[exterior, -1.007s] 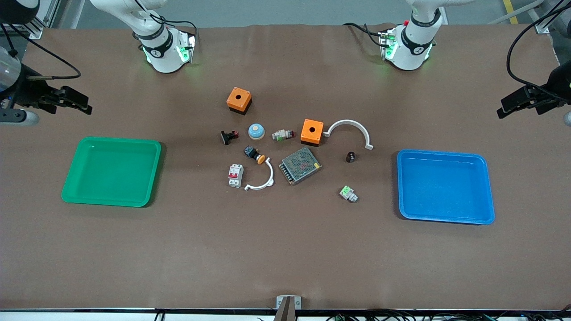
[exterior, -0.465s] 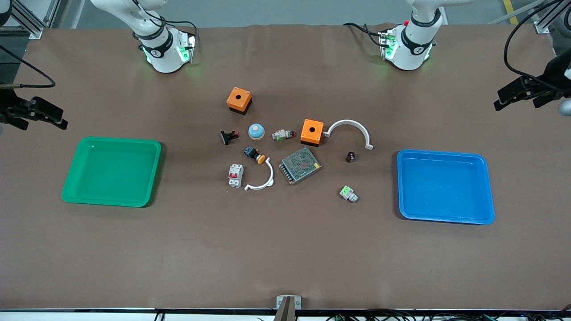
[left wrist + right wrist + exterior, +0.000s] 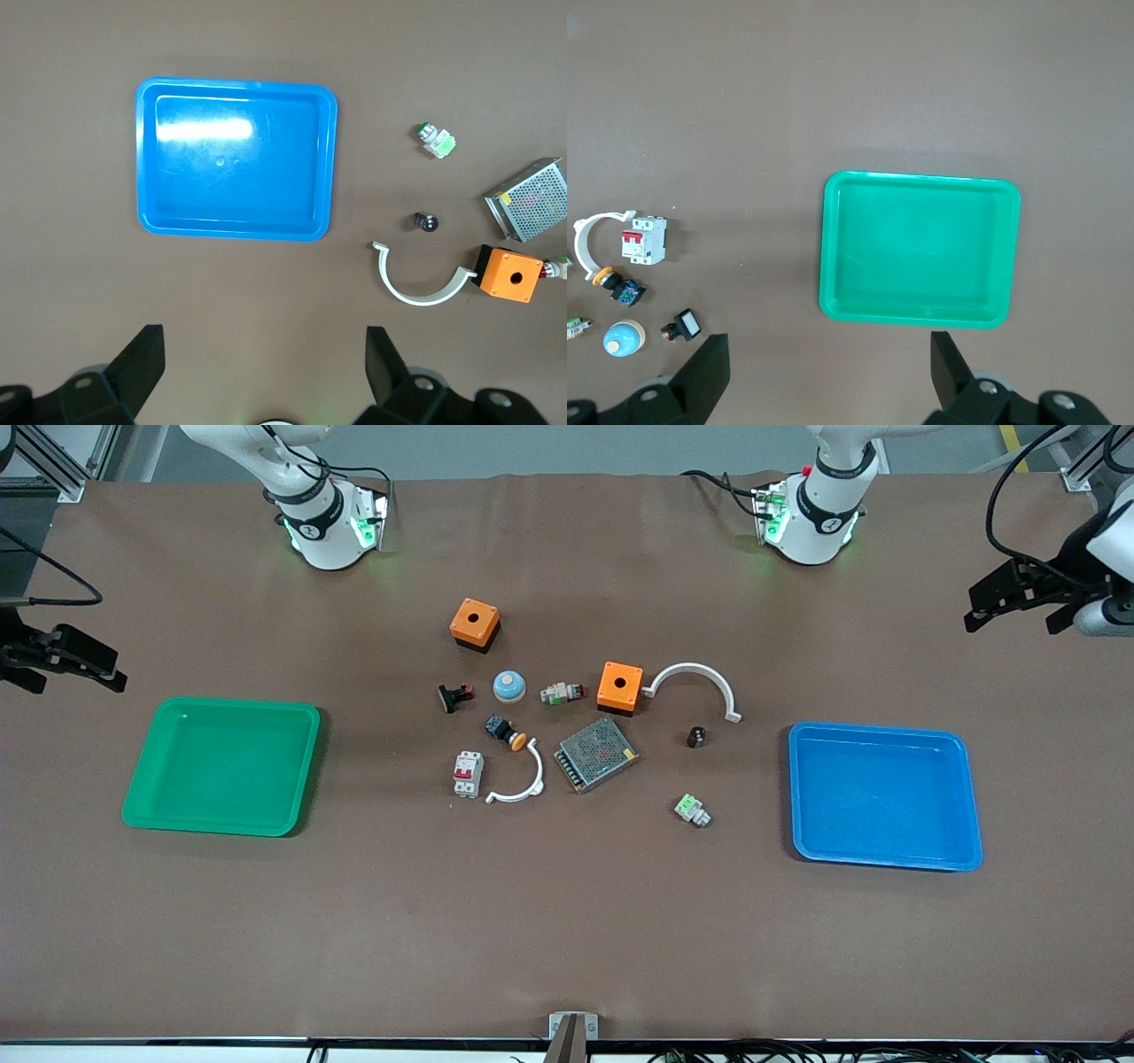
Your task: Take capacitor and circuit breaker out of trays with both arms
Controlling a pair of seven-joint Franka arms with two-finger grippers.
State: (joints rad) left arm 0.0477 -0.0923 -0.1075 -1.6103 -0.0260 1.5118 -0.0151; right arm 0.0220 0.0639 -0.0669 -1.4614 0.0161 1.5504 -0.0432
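Capacitor (image 3: 696,737): tiny black cylinder, two small pale dots on one end, lying on the bare table near the left arm's end of the parts cluster; also seen in the left wrist view (image 3: 423,221). Breaker (image 3: 468,773): small white rectangular block, red toggle levers on its face, lying flat on the table, toward the right arm's end of the cluster; also seen in the right wrist view (image 3: 643,241).

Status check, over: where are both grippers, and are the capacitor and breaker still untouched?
Left gripper open, up near blue tray; right gripper open, up near green tray. Capacitor, breaker on table, ungrasped. White arc lies beside breaker.
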